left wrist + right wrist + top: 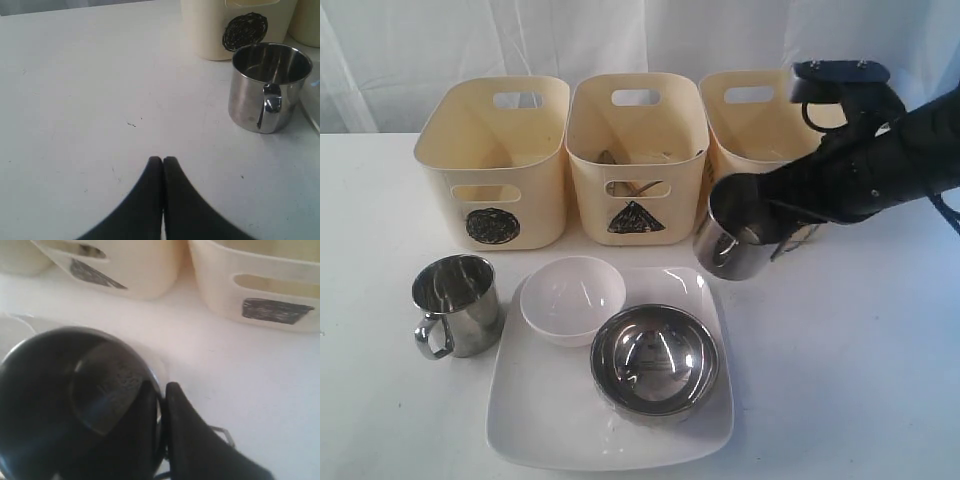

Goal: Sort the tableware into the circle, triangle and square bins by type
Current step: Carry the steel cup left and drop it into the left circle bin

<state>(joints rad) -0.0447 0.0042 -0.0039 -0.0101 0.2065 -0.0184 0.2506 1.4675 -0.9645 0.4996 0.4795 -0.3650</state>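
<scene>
Shiny steel mug in front of cream plastic triangle tub and square tub, rim pinched by right gripper. Closed, empty left gripper above white counter, second steel mug near.

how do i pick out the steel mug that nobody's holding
Find the cream bin with the scribbled circle, leftmost of three. In front of it, left of the square white plate, stands a steel mug. Unlike the other mug, gripped by the right hand, it stands free.
</scene>
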